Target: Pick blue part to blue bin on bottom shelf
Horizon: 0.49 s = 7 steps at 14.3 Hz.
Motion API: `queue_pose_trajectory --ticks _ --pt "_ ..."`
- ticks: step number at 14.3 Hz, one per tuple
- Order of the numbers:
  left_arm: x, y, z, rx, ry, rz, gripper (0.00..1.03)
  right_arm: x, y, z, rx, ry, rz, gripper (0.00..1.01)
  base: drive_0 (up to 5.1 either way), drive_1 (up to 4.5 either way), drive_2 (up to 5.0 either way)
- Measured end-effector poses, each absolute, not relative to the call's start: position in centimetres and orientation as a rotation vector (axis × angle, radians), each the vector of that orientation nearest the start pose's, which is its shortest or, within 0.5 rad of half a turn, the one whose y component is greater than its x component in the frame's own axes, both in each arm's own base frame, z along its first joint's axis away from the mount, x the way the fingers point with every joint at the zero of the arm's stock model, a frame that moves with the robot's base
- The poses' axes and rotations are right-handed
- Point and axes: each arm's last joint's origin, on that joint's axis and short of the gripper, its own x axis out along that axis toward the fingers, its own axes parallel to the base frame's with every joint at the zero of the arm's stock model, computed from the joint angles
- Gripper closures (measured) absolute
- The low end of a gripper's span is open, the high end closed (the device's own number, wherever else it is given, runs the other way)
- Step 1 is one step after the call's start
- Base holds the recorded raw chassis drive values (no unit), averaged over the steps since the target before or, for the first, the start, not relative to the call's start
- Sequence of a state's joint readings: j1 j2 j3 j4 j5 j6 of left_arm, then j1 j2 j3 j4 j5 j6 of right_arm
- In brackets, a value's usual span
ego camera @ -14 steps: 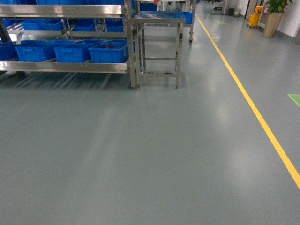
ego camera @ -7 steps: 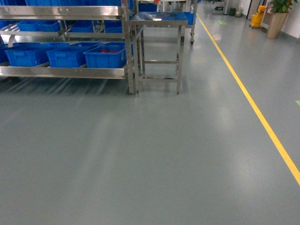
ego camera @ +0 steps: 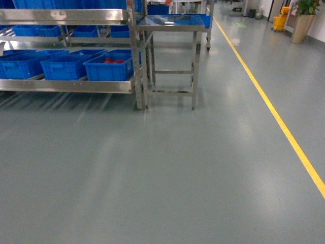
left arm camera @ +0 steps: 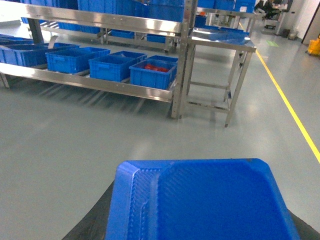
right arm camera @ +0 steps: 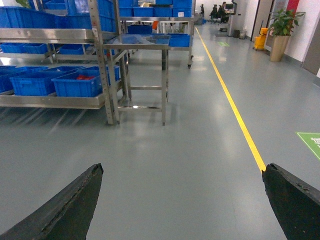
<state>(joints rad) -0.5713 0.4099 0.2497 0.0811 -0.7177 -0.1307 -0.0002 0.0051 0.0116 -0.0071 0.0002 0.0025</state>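
While the rack stands well ahead and to the left, the left gripper [left arm camera: 197,227] carries what appears to be the blue part [left arm camera: 200,200] tucked low and close to its wrist camera. That is probably to keep it steady while the base travels. Black fingers [left arm camera: 92,222] show on either side of the part and seem closed against it, though the contact itself is out of frame. Its broad smooth face is turned up and its far edge runs left to right. The near end is cut off, so I cannot tell its long axis. The right gripper [right arm camera: 181,169] hangs spread wide with only floor between its fingers. On the bottom shelf [ego camera: 66,85] the blue bin [ego camera: 61,72] sits left of the crate with red bags [ego camera: 109,71], open side up. A steel table [ego camera: 170,29] stands just right of the rack.
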Motion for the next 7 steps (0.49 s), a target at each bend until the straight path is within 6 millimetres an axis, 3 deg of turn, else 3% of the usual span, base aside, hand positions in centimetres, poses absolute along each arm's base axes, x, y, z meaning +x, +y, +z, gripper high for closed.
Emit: queue_pose_trajectory --ticks 7 --pt "11.02 -4.83 22.14 -0.081 0.056 0.149 0.6 9.73 0.0 16.69 0.002 -0.005 0.0 0.03 0.1 4.38 -4.3"
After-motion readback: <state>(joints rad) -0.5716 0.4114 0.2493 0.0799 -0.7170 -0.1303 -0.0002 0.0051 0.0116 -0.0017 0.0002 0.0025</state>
